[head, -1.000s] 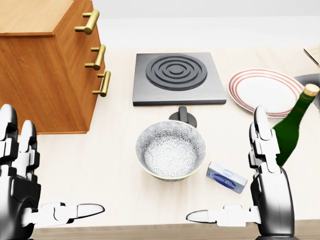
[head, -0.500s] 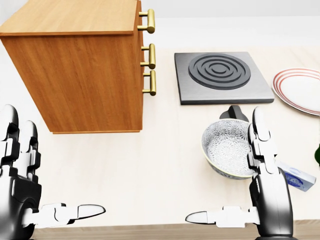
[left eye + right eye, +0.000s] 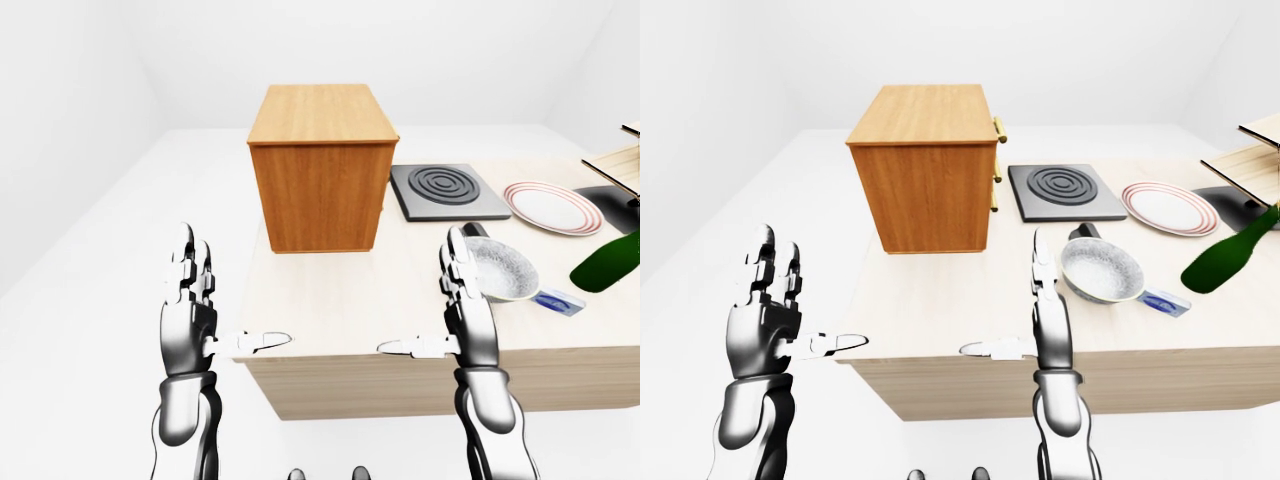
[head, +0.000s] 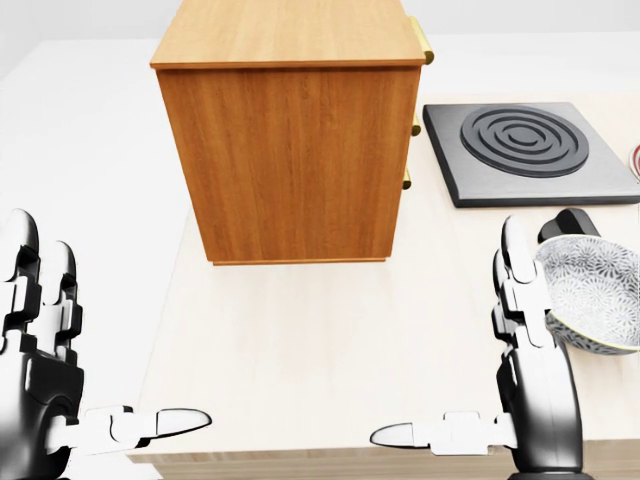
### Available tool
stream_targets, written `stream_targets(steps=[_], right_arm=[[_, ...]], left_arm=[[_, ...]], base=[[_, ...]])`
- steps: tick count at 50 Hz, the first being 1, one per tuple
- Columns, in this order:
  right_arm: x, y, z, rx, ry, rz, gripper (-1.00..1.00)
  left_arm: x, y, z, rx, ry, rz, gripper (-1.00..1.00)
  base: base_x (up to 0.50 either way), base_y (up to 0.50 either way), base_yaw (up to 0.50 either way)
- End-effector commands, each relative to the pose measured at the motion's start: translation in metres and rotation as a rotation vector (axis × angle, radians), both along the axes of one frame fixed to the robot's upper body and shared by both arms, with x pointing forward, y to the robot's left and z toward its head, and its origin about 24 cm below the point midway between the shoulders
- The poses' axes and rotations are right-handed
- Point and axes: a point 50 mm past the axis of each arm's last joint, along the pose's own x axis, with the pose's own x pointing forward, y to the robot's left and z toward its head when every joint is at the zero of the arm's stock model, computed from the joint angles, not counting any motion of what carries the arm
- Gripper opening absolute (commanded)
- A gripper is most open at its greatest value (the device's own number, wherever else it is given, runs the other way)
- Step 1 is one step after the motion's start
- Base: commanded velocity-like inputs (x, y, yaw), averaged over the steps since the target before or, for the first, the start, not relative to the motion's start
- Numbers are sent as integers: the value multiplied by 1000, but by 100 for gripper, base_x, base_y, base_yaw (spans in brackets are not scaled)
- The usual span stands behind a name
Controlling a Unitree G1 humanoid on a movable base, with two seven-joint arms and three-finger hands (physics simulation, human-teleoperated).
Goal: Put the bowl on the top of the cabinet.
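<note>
Both hands empty, fingers spread — left hand off the bench edge, right hand just beside the bowl, moving left away from it; cabinet top was bare.

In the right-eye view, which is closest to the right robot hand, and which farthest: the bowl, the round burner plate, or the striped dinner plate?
From the right robot hand:
1. Bowl, just to its right on the table.
2. Burner plate, higher in the view, beside the cabinet.
3. Striped plate, far to the right.
</note>
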Motion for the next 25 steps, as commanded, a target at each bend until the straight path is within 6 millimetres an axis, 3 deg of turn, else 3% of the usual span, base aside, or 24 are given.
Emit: stream_targets(steps=[1,4,9,11,16,25], right_arm=[[0,0,4,2,-18,9,100],[1,1,4,1,-18,12,100],[2,1,-5,5,23,8,100],[2,2,3,5,-11,19,100],[3,2,1,6,-6,19,100],[3,1,1,6,-6,19,100]], left_arm=[[1,0,-1,1,5,0,100],[0,0,1,1,-4,1,100],[0,0,0,2,-2,0,100],[0,0,1,2,-2,-1,100],[1,0,0,2,2,-1,100],[3,-1,-7,2,29,-4,100]], base=[[0,50,0],[0,42,0],[0,0,0],[0,0,0],[0,0,0],[22,0,0]])
